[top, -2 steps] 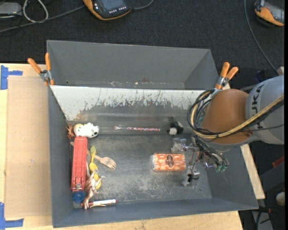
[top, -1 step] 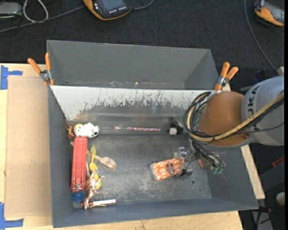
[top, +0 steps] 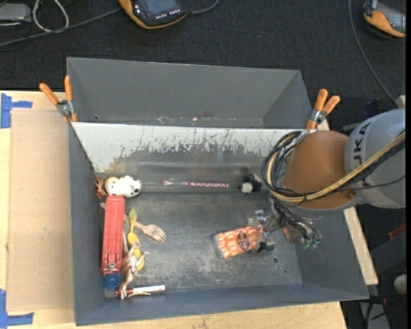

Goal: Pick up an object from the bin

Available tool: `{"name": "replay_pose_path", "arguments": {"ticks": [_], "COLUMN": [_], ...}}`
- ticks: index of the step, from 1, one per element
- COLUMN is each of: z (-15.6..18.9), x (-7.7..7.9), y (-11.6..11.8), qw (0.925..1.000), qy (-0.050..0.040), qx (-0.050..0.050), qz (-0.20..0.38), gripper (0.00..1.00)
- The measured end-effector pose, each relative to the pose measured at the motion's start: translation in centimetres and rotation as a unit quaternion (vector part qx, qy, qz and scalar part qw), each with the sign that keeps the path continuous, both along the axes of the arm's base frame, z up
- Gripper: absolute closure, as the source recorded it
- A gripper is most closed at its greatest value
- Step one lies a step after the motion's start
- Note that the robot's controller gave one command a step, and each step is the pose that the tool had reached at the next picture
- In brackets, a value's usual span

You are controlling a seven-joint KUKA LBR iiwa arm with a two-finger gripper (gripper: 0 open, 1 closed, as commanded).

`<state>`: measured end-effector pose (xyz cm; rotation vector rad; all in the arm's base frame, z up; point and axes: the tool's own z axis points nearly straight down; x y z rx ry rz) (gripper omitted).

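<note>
Right-front of bin (top: 192,214): gripper (top: 264,236) sat low at right end of orange patterned packet (top: 234,242), prob. positioned for a grasp; claw state couldn't be told, cables (top: 281,177) obscuring. Packet lay flat.

The bin (top: 192,101) was matt grey metal, its pale back wall scratched and scuffed, its floor dusty. An orange packet (top: 234,242) looked like crinkled, glossy foil. The long red block (top: 113,235) seemed smooth plastic. The arm's orange cover (top: 315,170) was smooth and faintly glossy.
</note>
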<state>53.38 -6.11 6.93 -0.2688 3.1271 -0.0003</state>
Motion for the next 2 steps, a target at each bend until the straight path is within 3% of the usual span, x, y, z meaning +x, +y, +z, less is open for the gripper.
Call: {"name": "replay_pose_path", "arguments": {"ticks": [1,2], "z": [5.5,14.5], "x": [0.4,-0.8], "y": [1.4,1.4], "qw": [0.9999,1.0], "qy": [0.0026,0.0052], "qx": [0.0,0.001], "qz": [0.011,-0.007], "gripper": [1.0,1.0]}}
